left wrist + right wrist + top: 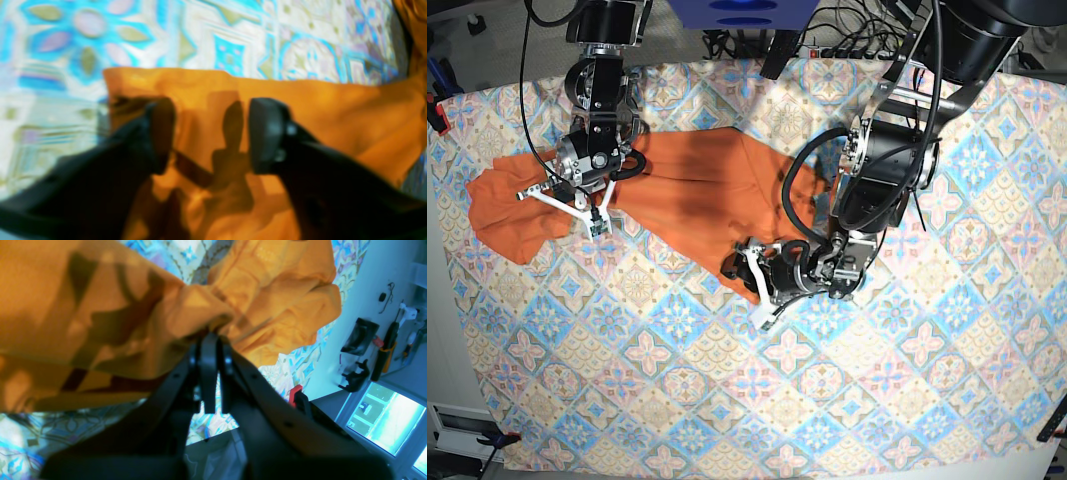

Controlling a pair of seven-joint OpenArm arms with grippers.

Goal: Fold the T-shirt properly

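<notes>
Right hand (213, 340) is pinched tight on a gathered fold of the T-shirt (697, 190), its fingers (208, 373) pressed together with orange fabric bunched at the tips. Left hand (211, 133) stands partly parted over the shirt's lower corner; orange cloth lies in the gap between the two pads, but whether they are touching it cannot be told from the blurred wrist view.

The T-shirt lies spread across the upper left of the desk, on the tile-patterned cloth (907, 360) that covers the desk. One sleeve end reaches toward the left edge of the cloth, just short of it. The lower corner tapers to a point beside the left hand (762, 280), near the middle of the desk. In the left wrist view the hem runs as a straight edge with patterned cloth showing beyond it.

Open patterned cloth extends below and to the right of the shirt, unoccupied. Cables (857, 30) cross the far edge.

Part of the shirt under the right arm (597, 120) is hidden in the base view. The left arm (887, 170) covers the shirt's right border. A red clamp (295, 393) shows at the desk edge in the right wrist view, partly cut off by the hand.
</notes>
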